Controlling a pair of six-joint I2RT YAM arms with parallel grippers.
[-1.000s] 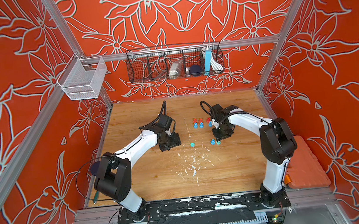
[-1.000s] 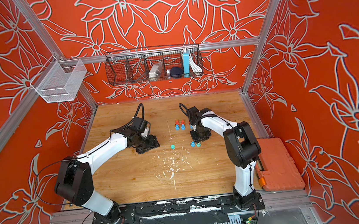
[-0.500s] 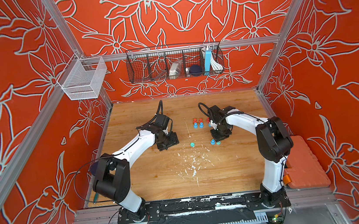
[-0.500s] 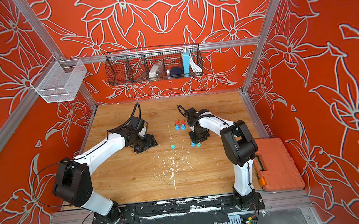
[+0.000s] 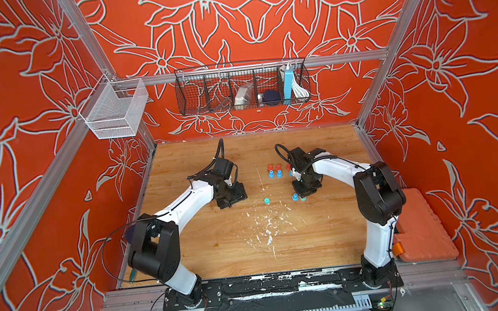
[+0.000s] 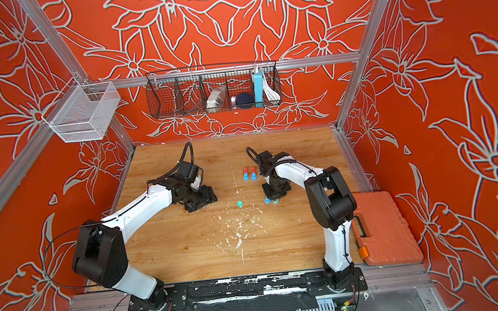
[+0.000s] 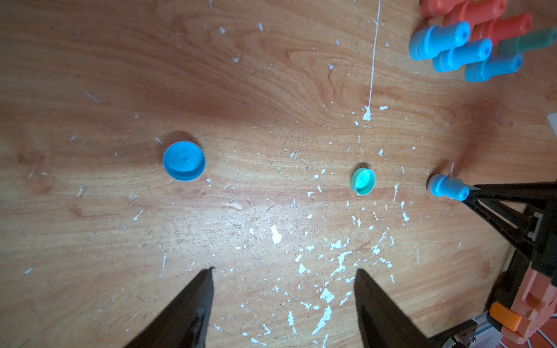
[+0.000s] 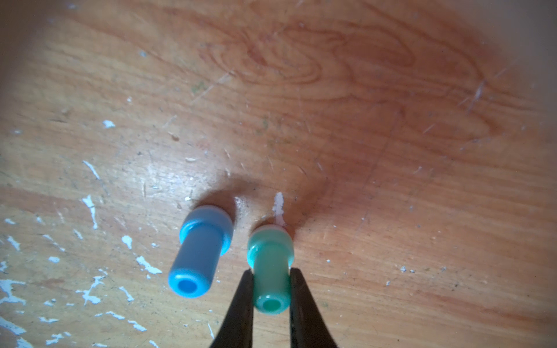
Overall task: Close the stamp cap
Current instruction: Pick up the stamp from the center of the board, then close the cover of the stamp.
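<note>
Two hands: my right hand (image 8: 269, 275) clenched on green stamp (image 8: 269, 250); left hand (image 7: 283, 280) released, empty.
Stamp: upright on worktop (image 8: 361, 120), long axis vertical.
Green cap (image 7: 363, 181): mouth-up, between both hands, ahead of left hand; I'd fetch it left.

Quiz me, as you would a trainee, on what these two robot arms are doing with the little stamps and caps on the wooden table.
1. True or false: the right gripper is shut on the green stamp.
2. Which loose caps lie on the wooden table? A) a blue cap and a green cap; B) two red caps; C) one yellow cap.
3. Fill the blank: the left gripper is ____, holding nothing.
Key: 1 true; 2 A; 3 open.
</note>
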